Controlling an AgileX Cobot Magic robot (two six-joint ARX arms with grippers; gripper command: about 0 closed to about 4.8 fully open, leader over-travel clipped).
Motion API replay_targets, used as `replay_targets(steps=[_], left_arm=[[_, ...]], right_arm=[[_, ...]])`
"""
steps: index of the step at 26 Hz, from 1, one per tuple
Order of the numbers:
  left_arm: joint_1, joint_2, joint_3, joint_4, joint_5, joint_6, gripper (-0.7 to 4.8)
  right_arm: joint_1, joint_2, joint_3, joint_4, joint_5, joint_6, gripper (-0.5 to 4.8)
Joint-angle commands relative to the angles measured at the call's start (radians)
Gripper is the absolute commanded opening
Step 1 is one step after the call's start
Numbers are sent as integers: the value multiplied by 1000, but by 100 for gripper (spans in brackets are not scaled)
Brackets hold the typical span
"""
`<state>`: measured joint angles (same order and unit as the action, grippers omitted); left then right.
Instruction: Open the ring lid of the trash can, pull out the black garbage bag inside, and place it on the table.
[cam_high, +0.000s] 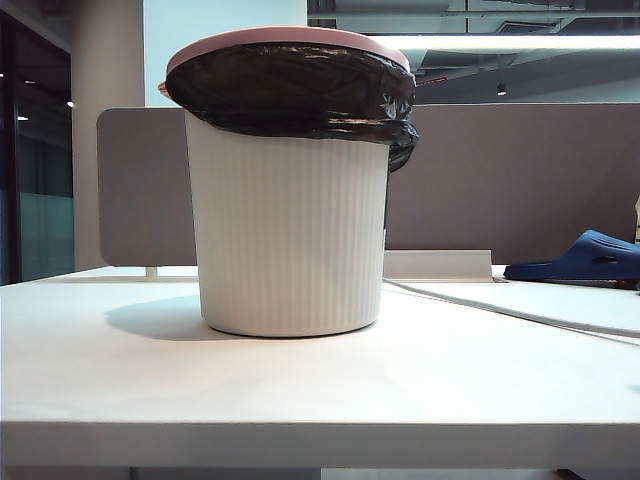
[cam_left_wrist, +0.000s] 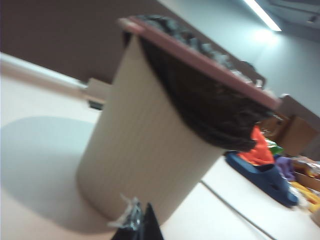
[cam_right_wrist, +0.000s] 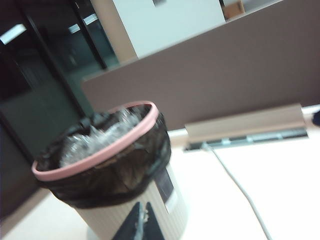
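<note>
The trash can (cam_high: 290, 235) stands mid-tabletop (cam_high: 300, 390), ring lid (cam_right_wrist: 95, 145) seated over the black garbage bag (cam_high: 290, 90). Your right claw (cam_right_wrist: 140, 225), closed and empty, looks nearer the rim; left claw (cam_left_wrist: 137, 225), closed too, sits lower, around the can's mid-height.

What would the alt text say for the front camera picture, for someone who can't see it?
A cream ribbed trash can stands on a white table, its pink ring lid clamping a black garbage bag folded over the rim. No gripper shows; a blue slipper lies behind.
</note>
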<state>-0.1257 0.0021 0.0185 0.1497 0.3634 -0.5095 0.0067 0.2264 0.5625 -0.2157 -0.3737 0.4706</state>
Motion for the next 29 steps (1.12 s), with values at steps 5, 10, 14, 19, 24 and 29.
replay_targets(steps=[5,10,14,19,24,29], left_arm=[[2,0,226,-77,88,6,-5],[2,36,417,-195,218,46,-5],[2,161,565,-285,352,51,-5],[2,395,711,-335,448,114,-2],[1,578,773,-323,467,118,62],[-23,706,774,-275,460,166,82]], right_arm=[[2,406,313,-50,-180,-26,-1],[2,684,494,-40,-358,-21,0],[3,850,576,-27,-391,7,3],[3,1011,581,202,-538,227,23],[14,1137,581,392,-612,399,23],[25,1260,581,533,-639,523,86]])
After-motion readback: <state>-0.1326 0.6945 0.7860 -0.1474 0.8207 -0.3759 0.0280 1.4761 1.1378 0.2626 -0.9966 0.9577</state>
